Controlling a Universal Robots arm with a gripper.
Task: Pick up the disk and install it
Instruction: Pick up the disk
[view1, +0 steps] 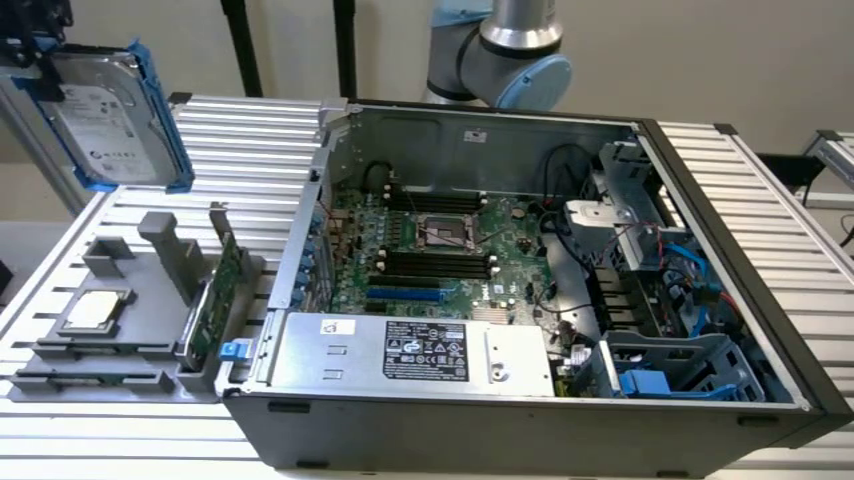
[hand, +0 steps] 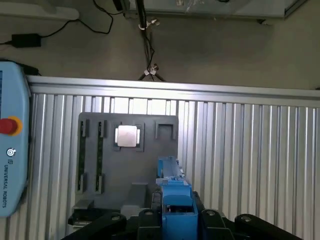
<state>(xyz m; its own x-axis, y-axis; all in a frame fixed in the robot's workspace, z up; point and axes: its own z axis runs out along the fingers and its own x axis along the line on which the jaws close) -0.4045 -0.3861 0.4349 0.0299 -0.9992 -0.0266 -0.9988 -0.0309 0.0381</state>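
Grip notes, working outward from the wrist. Seeing the gripper (hand: 178, 219) clamping the disk (hand: 177, 197) by its blue carrier frame, jaws closed on the blue plastic. Spotting that disk in the exterior view too, hanging on edge with the white label facing out, lifted clear of the table (view1: 747, 200) at the exterior view's left, well apart from the computer case (view1: 534, 440). Guessing at a dense, stiff lump here: metal body, no give, probably hefty for something so flat. Also betting on it hating knocks, so treating it as fragile. Reckoning on the blue frame flexing a little and being a touch slick, so favouring a hold across the frame's two opposite rails, keeping off the label face. Looking past it in the wrist view: grey holder tray (hand: 120, 170) sitting on the slats below, square silver chip (hand: 127, 136) resting in its pocket. Further off in the exterior view, noticing the case lying open, motherboard (view1: 507, 270) showing, blue drive cage (view1: 667, 365) tucked in the corner toward the exterior view's right.
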